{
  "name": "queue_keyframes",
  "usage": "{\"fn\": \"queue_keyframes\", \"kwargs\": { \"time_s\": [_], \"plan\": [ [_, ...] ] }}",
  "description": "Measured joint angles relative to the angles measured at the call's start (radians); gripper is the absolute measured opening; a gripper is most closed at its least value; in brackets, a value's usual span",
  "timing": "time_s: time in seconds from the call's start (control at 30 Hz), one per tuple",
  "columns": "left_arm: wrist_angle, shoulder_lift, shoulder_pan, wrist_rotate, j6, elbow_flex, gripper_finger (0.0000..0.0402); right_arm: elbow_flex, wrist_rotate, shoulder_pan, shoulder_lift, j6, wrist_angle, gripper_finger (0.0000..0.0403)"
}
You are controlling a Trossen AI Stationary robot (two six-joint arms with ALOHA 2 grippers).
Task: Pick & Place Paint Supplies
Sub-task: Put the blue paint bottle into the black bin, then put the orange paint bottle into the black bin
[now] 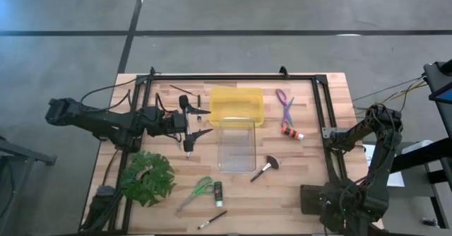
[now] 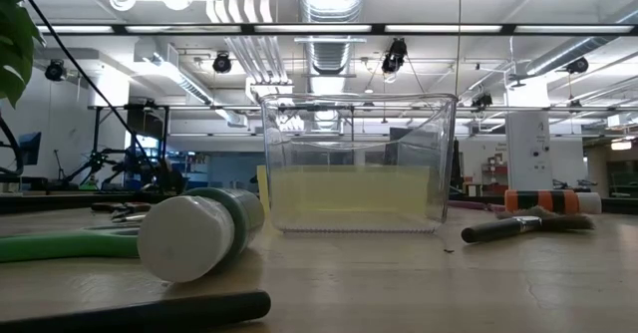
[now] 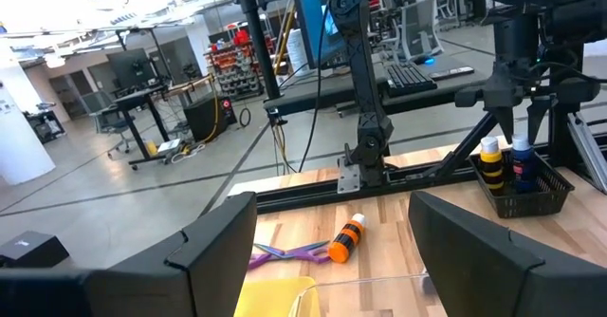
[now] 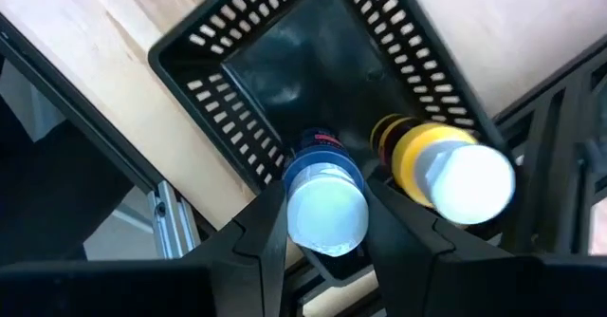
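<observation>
The right gripper (image 4: 325, 224) stands straight above the black basket (image 4: 237, 80), fingers closed on the upright blue bottle (image 4: 325, 203); the left gripper (image 3: 332, 251) is open and empty

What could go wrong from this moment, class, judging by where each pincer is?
1. The right pincer straddles a blue bottle standing tight against a yellow bottle in the black basket; lifting may topple the neighbour.
2. The left pincer, open, hovers beside the yellow bin; descending could nudge it.
</observation>
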Motion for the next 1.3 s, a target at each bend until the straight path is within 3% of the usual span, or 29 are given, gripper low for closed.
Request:
{"fn": "queue_keyframes", "kwargs": {
  "time_s": [0.57,0.9,1.3],
  "plan": [
    [-0.002,0.0,0.0,0.0,0.002,0.0,0.0286,-0.035,-0.015,0.0,0.0,-0.024,0.038,0.0111],
    [-0.002,0.0,0.0,0.0,0.002,0.0,0.0286,-0.029,-0.016,0.0,0.0,-0.03,0.033,0.0233],
    [-0.013,0.0,0.0,0.0,-0.001,0.0,0.0286,-0.026,-0.004,0.0,0.0,-0.013,0.033,0.0252]
  ]
}}
